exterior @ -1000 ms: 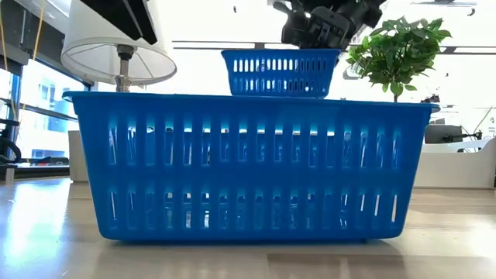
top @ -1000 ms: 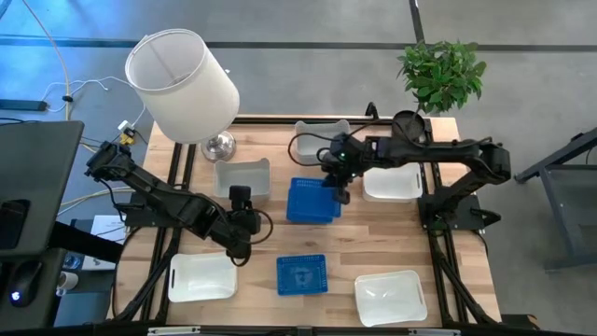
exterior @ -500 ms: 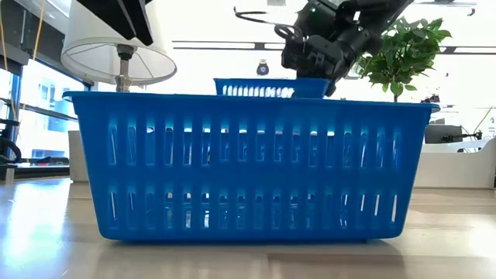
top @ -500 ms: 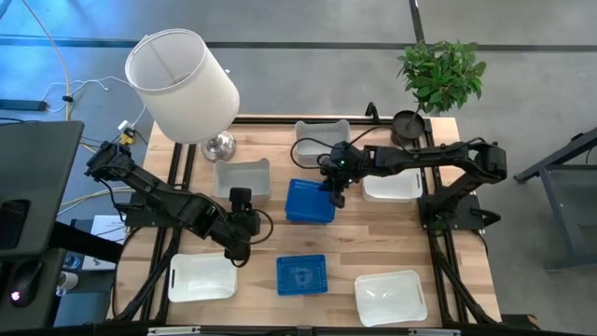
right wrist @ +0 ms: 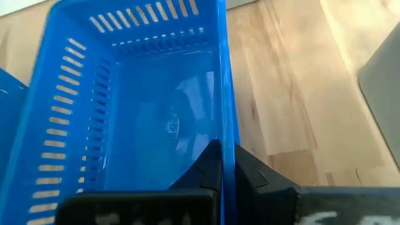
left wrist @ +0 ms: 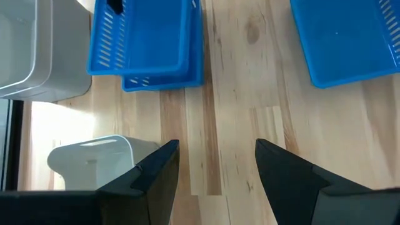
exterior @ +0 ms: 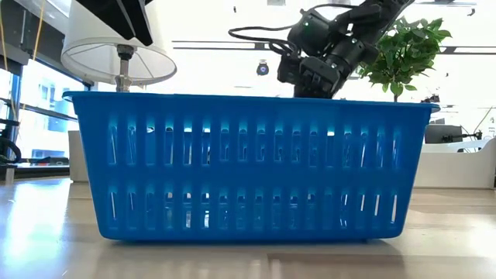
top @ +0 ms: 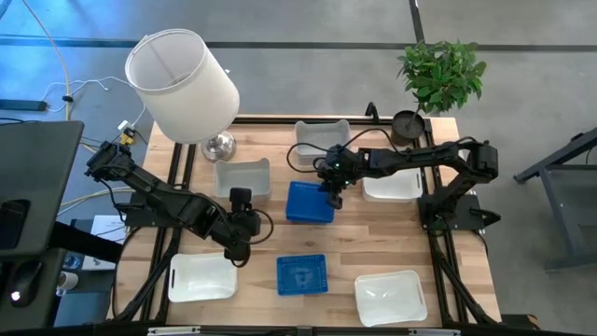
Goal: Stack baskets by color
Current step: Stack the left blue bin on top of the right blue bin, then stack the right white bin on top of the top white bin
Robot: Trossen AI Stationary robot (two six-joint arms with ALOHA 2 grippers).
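Blue basket [top: 309, 201] sits in another, our right gripper [top: 336, 194] clamped on its rim, arm stretched across; left gripper [top: 239, 245] waits, fingers apart.

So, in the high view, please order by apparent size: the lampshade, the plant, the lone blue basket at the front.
Largest to smallest:
1. lampshade, though it stands nearer the overhead camera, so its lead is partly unsure
2. plant
3. lone blue basket

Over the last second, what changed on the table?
The right hand, shut on the blue basket, lowered it into the blue basket beneath; it hasn't let go. The left hand, front blue basket and white baskets stayed put.
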